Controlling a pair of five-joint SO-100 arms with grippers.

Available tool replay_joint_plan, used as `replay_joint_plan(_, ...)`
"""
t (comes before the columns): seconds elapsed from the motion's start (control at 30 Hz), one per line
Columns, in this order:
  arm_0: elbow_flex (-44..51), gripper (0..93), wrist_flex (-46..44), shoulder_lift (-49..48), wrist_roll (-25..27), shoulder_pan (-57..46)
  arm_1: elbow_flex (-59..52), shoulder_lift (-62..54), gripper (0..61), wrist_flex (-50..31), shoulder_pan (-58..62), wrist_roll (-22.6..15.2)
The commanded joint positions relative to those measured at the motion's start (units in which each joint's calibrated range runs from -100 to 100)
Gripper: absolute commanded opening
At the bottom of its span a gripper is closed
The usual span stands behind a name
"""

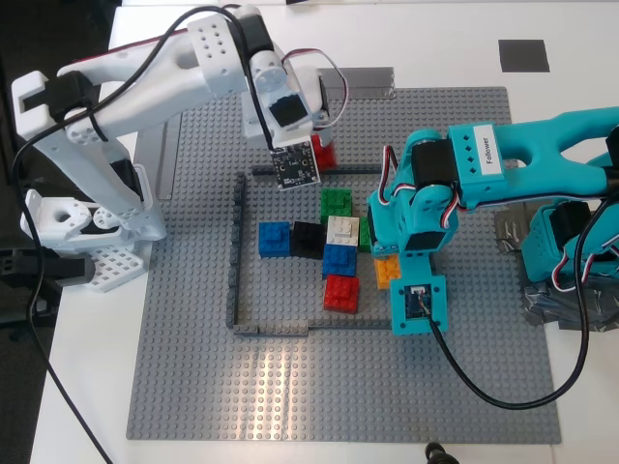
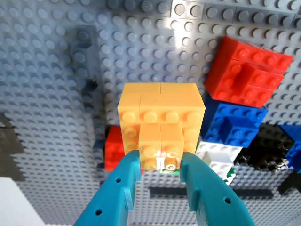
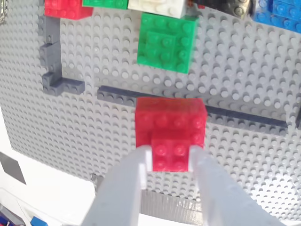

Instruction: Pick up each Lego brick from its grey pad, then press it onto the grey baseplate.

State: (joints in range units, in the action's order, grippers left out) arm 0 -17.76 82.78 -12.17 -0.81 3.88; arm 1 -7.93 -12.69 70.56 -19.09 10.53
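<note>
Both bricks were off their pads: the first gripper [image 2: 160, 162] clamped the orange brick [image 2: 161, 143], the second gripper [image 3: 170, 157] the red brick [image 3: 171, 154], each at the grey baseplate [image 1: 193, 367]; release remained.

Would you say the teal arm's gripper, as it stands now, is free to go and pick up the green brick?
Probably not yet: my first gripper is already shut on the orange brick, and the white brick stands between it and the green brick.

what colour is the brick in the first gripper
Orange brick, pinched by my first gripper; clearest in the first wrist view.
</note>
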Motion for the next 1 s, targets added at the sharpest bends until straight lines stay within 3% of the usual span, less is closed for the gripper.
replay_joint_plan(0.0,-0.3,0.0,-2.6,-0.1,-0.2,0.4,-0.6,1.4,0.2,-4.0,1.3,0.5)
replay_joint_plan(0.47,-5.9,0.0,-7.0,-0.2,-0.2,-0.2,1.2,8.3,0.2,-7.5,-1.5,2.3)
replay_joint_plan(0.97,-7.5,0.0,-9.0,-0.1,-0.8,-1.0,1.2,10.5,0.2,-9.6,0.2,1.5)
